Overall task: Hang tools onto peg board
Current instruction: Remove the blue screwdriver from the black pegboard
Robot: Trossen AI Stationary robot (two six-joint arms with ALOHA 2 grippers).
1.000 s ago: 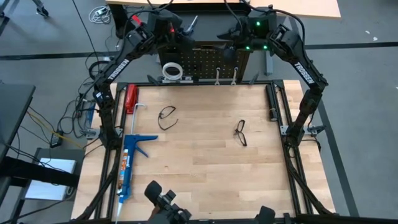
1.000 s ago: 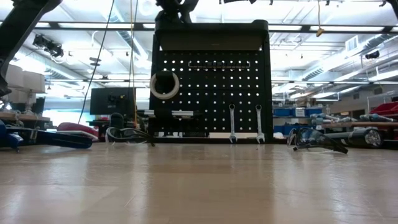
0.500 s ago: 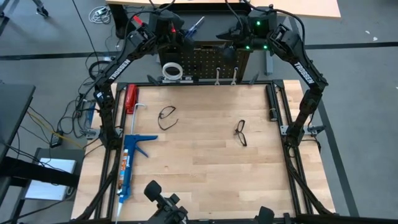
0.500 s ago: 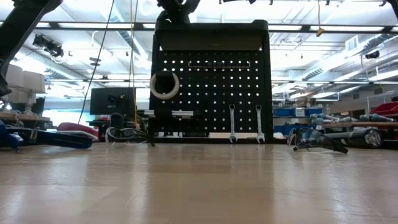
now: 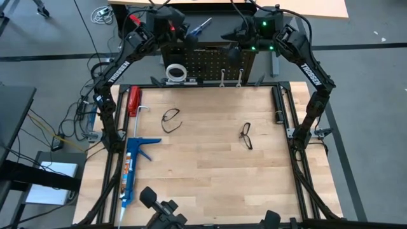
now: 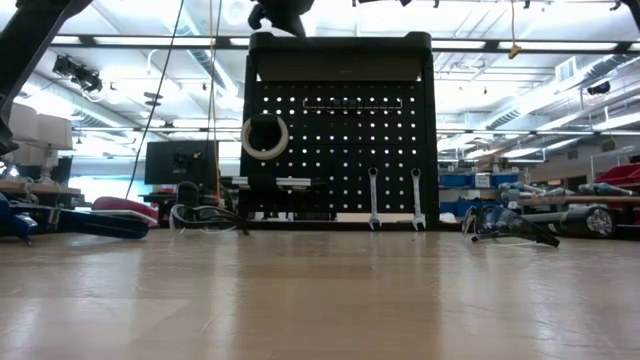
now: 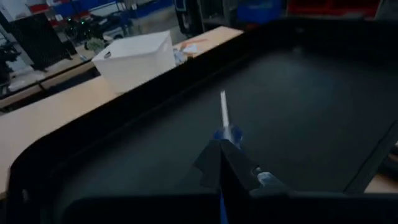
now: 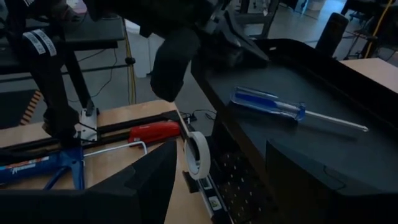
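Note:
The blue-handled screwdriver (image 8: 273, 104) lies flat on the black tray on top of the peg board (image 6: 340, 140), its shaft pointing away from my left arm; it also shows in the high view (image 5: 201, 27). My left gripper (image 5: 177, 27) hovers above and behind the handle end, apart from it. My right gripper (image 5: 233, 37) is open and empty over the board's right top. The white tape roll (image 6: 264, 137) and two silver wrenches (image 6: 373, 197) (image 6: 417, 197) hang on the board. Two black-framed glasses (image 5: 170, 119) (image 5: 246, 135) lie on the table.
A long blue caulking gun (image 5: 132, 166) and a red-handled tool (image 5: 133, 100) lie along the table's left edge. The tray's raised rim (image 7: 124, 118) runs around the screwdriver. A white bin (image 7: 137, 57) stands on a bench behind the board.
My left gripper has risen. The screwdriver stays on the tray on top of the peg board and now shows more fully beside the gripper.

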